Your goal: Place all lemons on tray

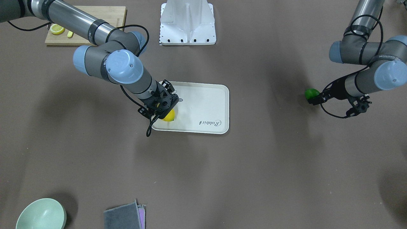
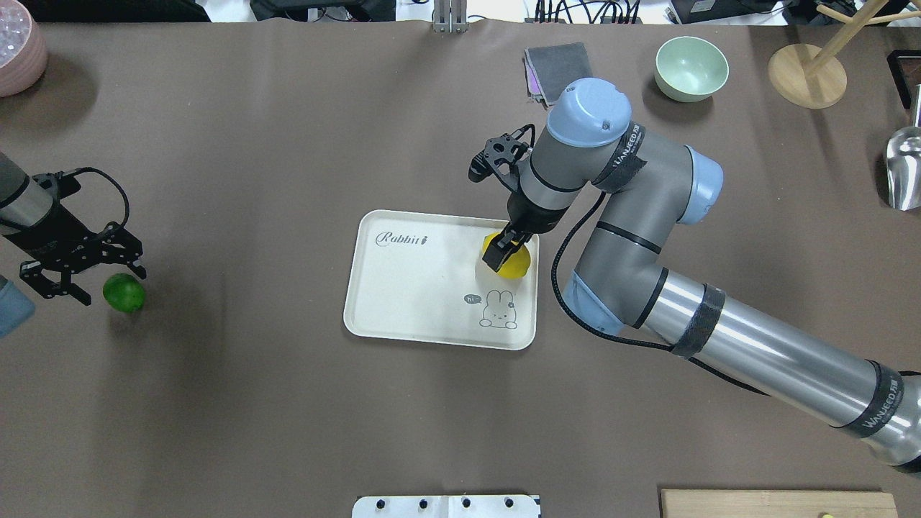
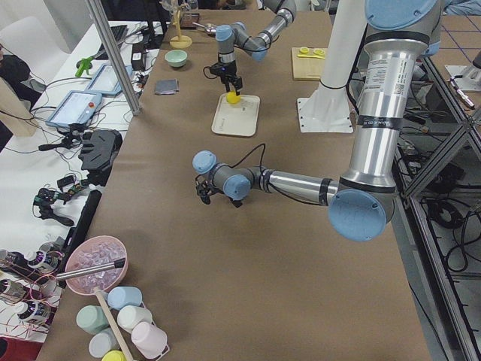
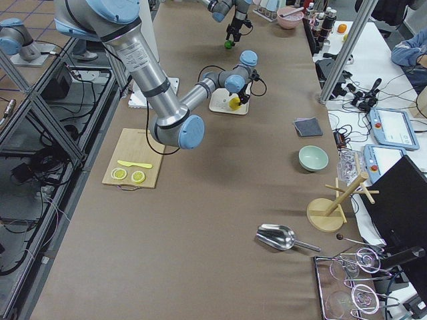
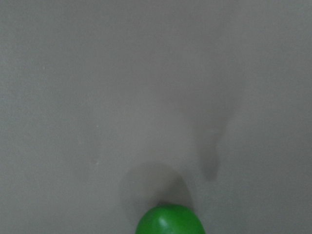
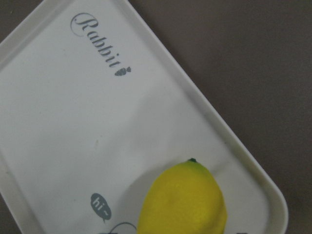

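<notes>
The cream tray [image 2: 410,288] with "Rabbit" script lies mid-table. My right gripper [image 2: 504,253] is open over the yellow lemon [image 2: 514,266], which lies on the tray's right part, above the rabbit drawing. The front view shows the same lemon [image 1: 169,116] at the tray's [image 1: 203,101] edge, and the right wrist view shows it [image 6: 184,200] on the tray [image 6: 73,122]. The green lemon [image 2: 124,292] lies on the table at the far left. My left gripper [image 2: 108,284] is open right beside it, not holding it. The left wrist view shows the green lemon [image 5: 169,220] just below.
A wooden cutting board [image 1: 114,16] with lemon slices [image 1: 57,29] sits near the right arm's base. A green bowl [image 2: 691,68], grey cloth [image 2: 557,61], wooden stand [image 2: 806,75], metal scoop [image 2: 905,169] and pink bowl [image 2: 18,50] line the far edge. A white mount [image 1: 187,24] stands behind the tray.
</notes>
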Motion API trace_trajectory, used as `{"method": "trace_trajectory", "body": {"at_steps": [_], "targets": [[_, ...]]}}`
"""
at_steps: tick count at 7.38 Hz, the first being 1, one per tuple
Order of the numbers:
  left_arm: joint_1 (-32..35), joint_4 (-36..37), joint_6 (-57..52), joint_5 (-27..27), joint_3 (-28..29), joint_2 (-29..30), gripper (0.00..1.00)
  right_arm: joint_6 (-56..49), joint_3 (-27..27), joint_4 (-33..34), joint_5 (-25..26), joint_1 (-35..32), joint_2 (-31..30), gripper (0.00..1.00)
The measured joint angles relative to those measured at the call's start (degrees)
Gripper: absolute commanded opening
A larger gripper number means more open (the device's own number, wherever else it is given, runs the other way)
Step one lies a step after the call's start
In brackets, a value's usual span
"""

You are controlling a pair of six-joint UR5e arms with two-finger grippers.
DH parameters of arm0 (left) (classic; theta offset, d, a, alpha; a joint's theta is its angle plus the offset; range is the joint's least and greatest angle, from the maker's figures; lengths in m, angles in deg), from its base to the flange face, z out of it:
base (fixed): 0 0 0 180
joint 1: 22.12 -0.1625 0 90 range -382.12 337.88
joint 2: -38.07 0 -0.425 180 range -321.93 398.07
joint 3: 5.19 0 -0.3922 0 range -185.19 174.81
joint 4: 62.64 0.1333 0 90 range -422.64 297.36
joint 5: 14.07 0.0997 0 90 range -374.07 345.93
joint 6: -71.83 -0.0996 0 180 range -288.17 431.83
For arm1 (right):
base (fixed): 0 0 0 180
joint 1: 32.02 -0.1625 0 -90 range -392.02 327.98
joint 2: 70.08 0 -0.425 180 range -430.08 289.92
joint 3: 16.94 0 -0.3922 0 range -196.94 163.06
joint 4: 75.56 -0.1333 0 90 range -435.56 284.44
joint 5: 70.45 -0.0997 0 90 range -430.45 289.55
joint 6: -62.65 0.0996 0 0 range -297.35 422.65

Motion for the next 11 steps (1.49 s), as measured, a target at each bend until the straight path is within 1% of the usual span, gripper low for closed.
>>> {"method": "trace_trajectory", "body": {"at_steps": [1, 2, 3, 4, 5, 6, 7, 8, 9, 11], "targets": [[-0.08, -0.48, 0.0, -0.56, 0.48, 0.06, 0.23, 0.07, -0.08, -0.46, -0.47, -1.26, -0.08, 0.97], [-0.15, -0.55, -0.02, -1.68, 0.73, 0.25, 0.03, 0.12, -0.26, -0.64, -1.4, -3.05, -0.16, 0.98], [-0.17, -0.22, 0.02, -4.46, 0.8, 0.59, 0.0, 0.12, -0.53, -0.62, -3.02, -5.84, -0.4, 0.99], [-0.02, 0.24, 0.07, -8.36, 0.63, 0.76, 0.0, -0.07, -1.0, -0.58, -4.86, -8.87, -0.96, 0.99], [0.46, 0.51, 0.12, -11.26, -0.04, 0.73, 0.0, -0.41, -2.56, -0.72, -6.24, -11.0, -3.11, 0.99], [0.97, 0.61, 0.19, -12.3, -1.22, 0.68, 0.0, -0.61, -5.52, -1.64, -6.83, -12.25, -7.68, 0.99], [1.23, 0.65, 0.24, -11.36, -3.02, 0.74, 0.0, -0.64, -8.86, -3.83, -7.1, -13.63, -13.59, 0.99], [1.36, 0.66, 0.27, -8.62, -5.67, 0.82, 0.0, -0.63, -11.45, -6.3, -7.41, -15.55, -19.01, 0.99], [1.37, 0.66, 0.25, -5.93, -8.65, 0.9, 0.0, -0.7, -13.19, -8.17, -8.06, -18.28, -23.48, 0.99], [0.49, 0.6, -0.2, -0.67, -14.47, 1.02, 0.0, -0.85, -14.35, -8.67, -9.21, -25.07, -30.07, 0.99]]}}
